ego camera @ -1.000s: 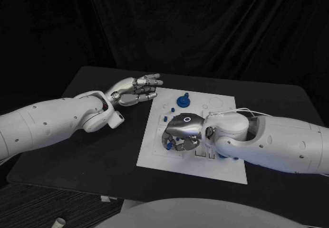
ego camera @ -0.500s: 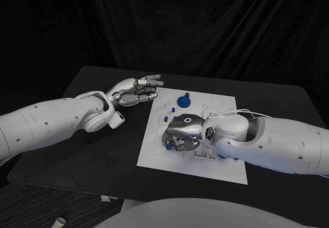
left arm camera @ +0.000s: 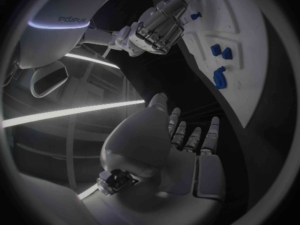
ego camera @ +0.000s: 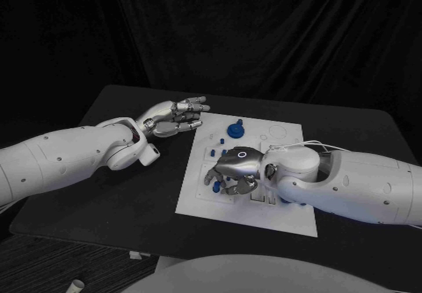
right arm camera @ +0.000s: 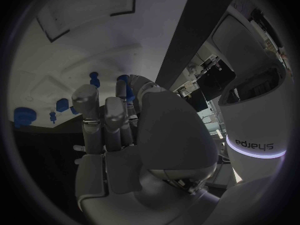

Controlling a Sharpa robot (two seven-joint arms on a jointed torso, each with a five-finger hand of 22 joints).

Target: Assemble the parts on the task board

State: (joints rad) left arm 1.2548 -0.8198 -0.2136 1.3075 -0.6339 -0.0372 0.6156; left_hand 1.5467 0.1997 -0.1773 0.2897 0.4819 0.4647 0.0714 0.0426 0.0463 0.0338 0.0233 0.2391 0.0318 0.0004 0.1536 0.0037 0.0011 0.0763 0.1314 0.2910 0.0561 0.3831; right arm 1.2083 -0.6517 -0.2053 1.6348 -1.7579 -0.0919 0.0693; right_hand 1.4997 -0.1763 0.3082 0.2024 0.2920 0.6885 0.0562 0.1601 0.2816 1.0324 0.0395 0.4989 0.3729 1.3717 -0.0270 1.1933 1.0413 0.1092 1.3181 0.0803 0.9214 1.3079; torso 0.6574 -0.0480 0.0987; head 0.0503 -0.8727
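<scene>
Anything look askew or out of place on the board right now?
Nothing stands out. The task board lies flat on the table, blue parts sit on it, the right hand works over its middle, and the left hand hovers open off its edge.

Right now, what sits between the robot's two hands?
In the head view, the task board's white surface and small blue pegs separate the left hand from the right hand.

right robot hand (ego camera: 230, 173) covering blue parts, grasp unclear
</scene>
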